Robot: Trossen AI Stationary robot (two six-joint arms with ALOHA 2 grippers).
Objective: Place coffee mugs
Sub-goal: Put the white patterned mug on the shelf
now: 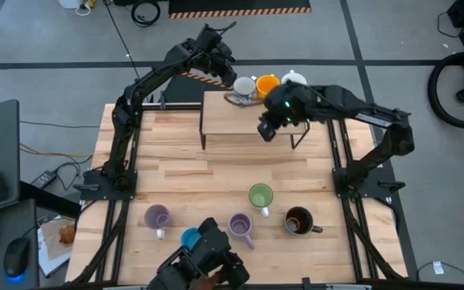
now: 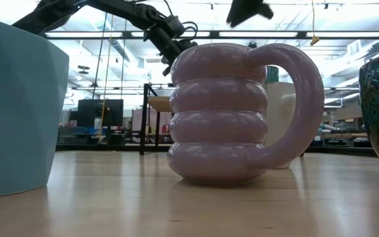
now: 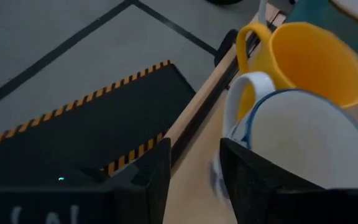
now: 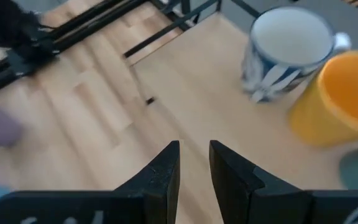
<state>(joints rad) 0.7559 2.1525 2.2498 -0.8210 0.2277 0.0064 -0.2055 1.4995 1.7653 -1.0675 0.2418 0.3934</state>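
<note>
No readable text or label on my mugs or table, perhaps lost in the blur.

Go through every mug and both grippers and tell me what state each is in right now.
White mug: upright on shelf, released.
Orange mug: upright on shelf.
Green mug: upright, on table.
Brown mug: upright, on table.
Purple mug: upright, on table.
Left gripper: open, empty.
Right gripper: slightly open, empty.

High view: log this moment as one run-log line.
left hand: open, beside white mug on raised shelf | right hand: empty, above shelf | orange mug: on shelf
</note>
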